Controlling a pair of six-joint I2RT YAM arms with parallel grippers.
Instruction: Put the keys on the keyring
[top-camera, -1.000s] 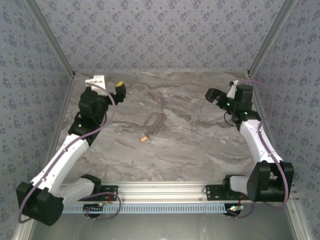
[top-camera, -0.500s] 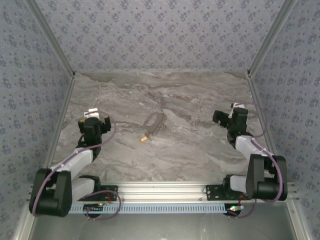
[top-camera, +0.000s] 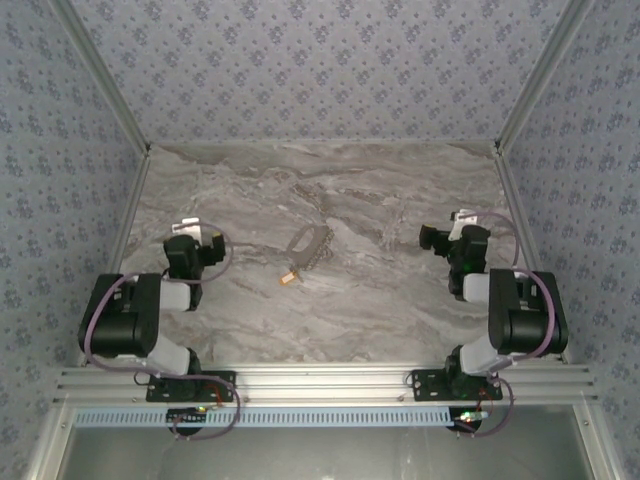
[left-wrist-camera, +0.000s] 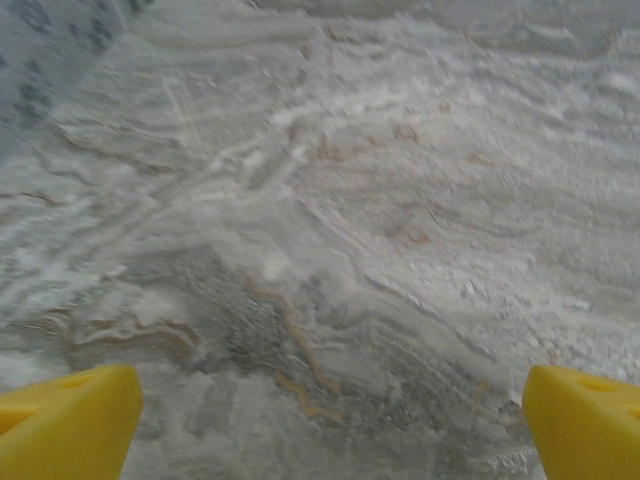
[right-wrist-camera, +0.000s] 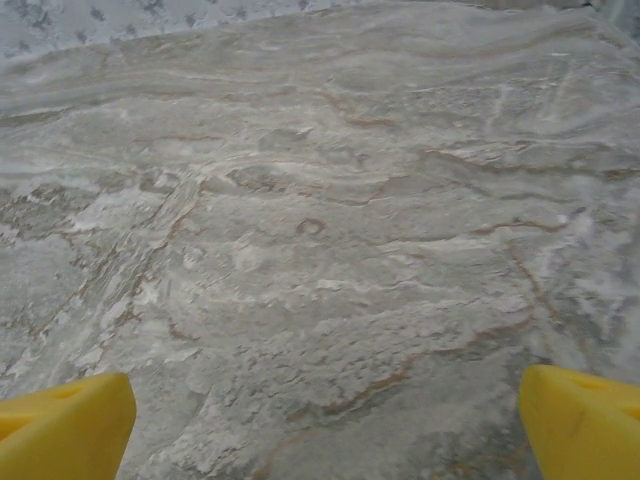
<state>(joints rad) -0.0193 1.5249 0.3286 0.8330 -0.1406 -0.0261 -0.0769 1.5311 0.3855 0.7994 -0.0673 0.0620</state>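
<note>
Mid-table, the keyring lay well apart from both arms, the keys at its near end, seemingly touching it. Left gripper and right gripper stood wide open and empty near their bases, probably parked clear.

The grey marble table is closed in on three sides by walls covered with small blue flowers. A metal rail is fixed along the near edge.

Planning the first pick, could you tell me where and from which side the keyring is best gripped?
Likely the far curve of the keyring, away from the key, from above: it lies flat on the table, offering only its thin rim.
</note>
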